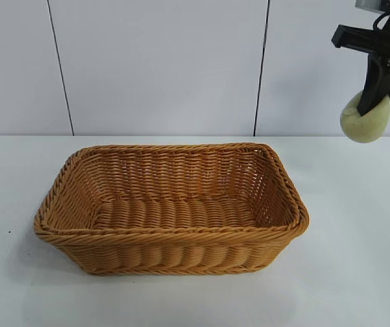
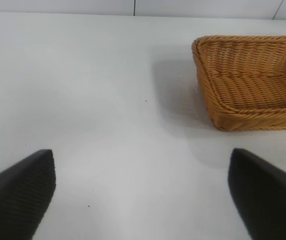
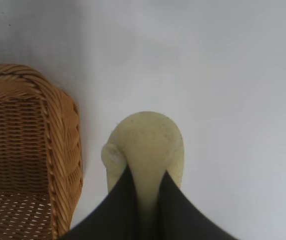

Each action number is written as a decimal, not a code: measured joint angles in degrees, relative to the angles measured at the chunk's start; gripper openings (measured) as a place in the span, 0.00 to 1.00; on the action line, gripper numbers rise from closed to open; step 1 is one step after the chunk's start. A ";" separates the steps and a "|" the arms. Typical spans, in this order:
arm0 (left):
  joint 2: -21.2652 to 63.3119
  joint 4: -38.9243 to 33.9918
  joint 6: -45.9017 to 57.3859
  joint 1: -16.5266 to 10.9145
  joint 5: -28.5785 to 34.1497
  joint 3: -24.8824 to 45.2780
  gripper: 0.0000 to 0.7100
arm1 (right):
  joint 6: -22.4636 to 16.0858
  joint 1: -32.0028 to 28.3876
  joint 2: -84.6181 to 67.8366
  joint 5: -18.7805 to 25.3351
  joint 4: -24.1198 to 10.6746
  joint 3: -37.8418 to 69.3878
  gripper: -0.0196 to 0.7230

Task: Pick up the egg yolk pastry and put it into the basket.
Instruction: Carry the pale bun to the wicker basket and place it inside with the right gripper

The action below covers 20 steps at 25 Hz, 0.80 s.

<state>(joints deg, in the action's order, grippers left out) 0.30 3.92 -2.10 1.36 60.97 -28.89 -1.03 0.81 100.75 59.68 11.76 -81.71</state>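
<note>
Wicker basket [image 1: 171, 235] empty, egg yolk pastry [image 1: 365, 121] (pinched) in right end effector [image 1: 375, 102]

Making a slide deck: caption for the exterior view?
Right gripper holds the egg yolk pastry aloft, right of the empty wicker basket.

White table [image 1: 358, 272], plain matte top, meets a white panelled wall at the back. One thing rests directly on it: orange-brown woven wicker basket [image 1: 171, 238], rectangular, sloping sides, thick braided rim, standing upright near the table's middle. A few tiny dark specks on the bare surface.
</note>
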 joint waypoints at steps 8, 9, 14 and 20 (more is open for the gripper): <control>0.00 0.05 0.00 0.00 0.00 0.00 0.97 | 0.00 9.31 -1.47 -0.94 0.61 0.00 0.05; 0.00 0.05 0.00 0.00 0.00 0.00 0.97 | -0.13 11.09 -1.47 -1.77 0.73 0.00 0.05; 0.00 0.05 0.00 0.00 0.00 0.00 0.97 | -2.27 21.37 -1.47 -5.82 1.10 0.00 0.05; 0.00 0.05 0.00 0.00 0.00 0.00 0.97 | -5.57 29.67 -1.47 -10.61 1.25 0.00 0.05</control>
<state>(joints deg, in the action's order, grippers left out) 0.30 3.97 -2.10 1.36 60.97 -28.89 -6.59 30.48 99.28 49.07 13.01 -81.71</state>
